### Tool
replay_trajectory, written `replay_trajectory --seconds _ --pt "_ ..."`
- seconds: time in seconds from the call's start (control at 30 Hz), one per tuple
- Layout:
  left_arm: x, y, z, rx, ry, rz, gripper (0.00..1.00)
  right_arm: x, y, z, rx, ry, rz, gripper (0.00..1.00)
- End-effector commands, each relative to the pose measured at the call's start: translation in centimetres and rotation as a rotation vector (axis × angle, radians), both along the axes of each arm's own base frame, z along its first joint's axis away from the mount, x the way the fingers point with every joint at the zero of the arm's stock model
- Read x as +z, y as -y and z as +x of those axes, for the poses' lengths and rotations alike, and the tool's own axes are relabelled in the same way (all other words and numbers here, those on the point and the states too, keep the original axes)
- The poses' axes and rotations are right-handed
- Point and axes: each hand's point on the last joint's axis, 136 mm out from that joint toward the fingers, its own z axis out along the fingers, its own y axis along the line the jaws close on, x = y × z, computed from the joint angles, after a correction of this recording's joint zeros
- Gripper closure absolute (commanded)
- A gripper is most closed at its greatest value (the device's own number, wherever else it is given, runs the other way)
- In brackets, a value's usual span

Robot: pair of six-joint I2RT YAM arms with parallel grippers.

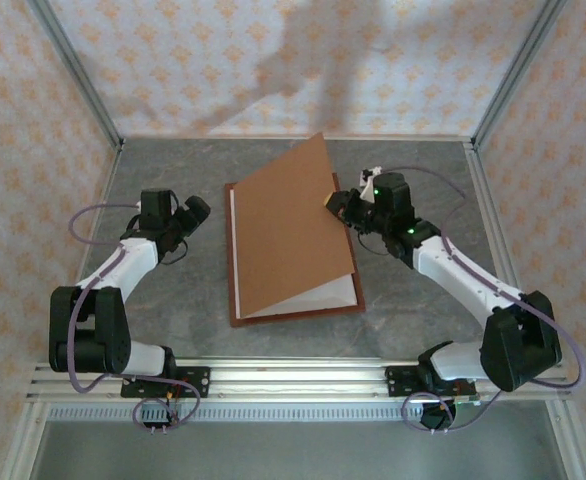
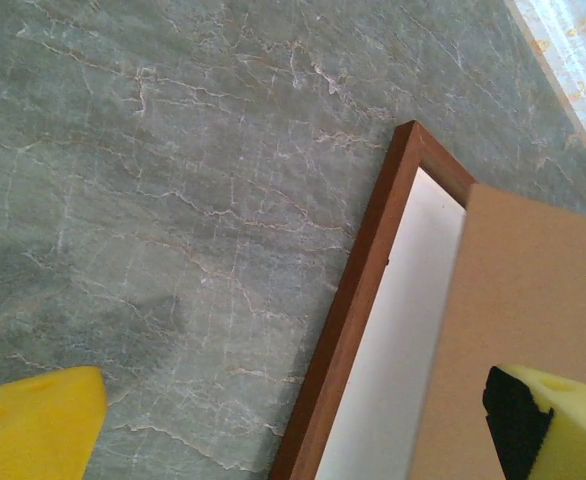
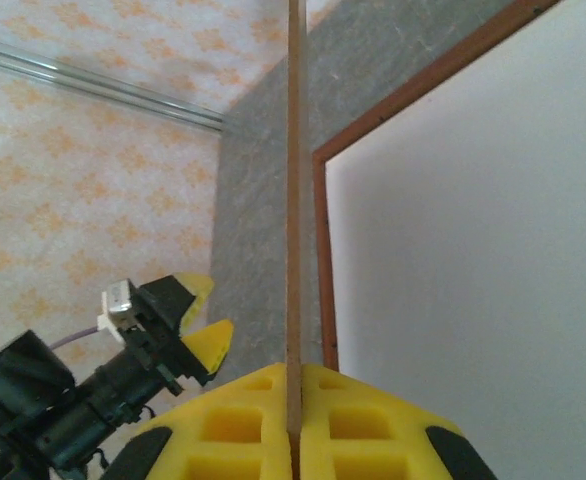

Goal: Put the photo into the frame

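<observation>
The frame (image 1: 231,262) of reddish-brown moulding lies flat mid-table, and a plain white surface (image 1: 303,298) fills it. The photo's printed side is hidden. My right gripper (image 1: 339,200) is shut on the right edge of a plain brown board (image 1: 293,225), which is tilted up over the frame with its left edge low. In the right wrist view the board's thin edge (image 3: 295,200) runs up from between the yellow pads (image 3: 243,430), beside the frame (image 3: 319,250) and the white surface (image 3: 473,250). My left gripper (image 1: 200,208) stands open left of the frame (image 2: 358,300), holding nothing.
Grey marble tabletop (image 1: 173,290) surrounds the frame, with bare room to its left (image 2: 173,200). Patterned walls and metal posts (image 1: 78,75) close the back and sides. A rail (image 1: 293,375) runs along the near edge by the arm bases.
</observation>
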Motion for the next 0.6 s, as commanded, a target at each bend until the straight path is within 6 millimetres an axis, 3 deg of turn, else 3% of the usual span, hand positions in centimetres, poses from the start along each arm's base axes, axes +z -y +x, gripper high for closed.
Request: replay_trajectory --seconds 0.0,0.57 --pt "0.6 0.1 -0.2 0.005 0.014 -0.007 0.02 3.5 -0.4 1.6 -0.028 0.140 0.084 1.00" --pt "0.8 0.2 -0.9 0.001 0.017 -0.005 0.02 0.3 -1.6 2.8 0.015 0.140 0.063 1.00"
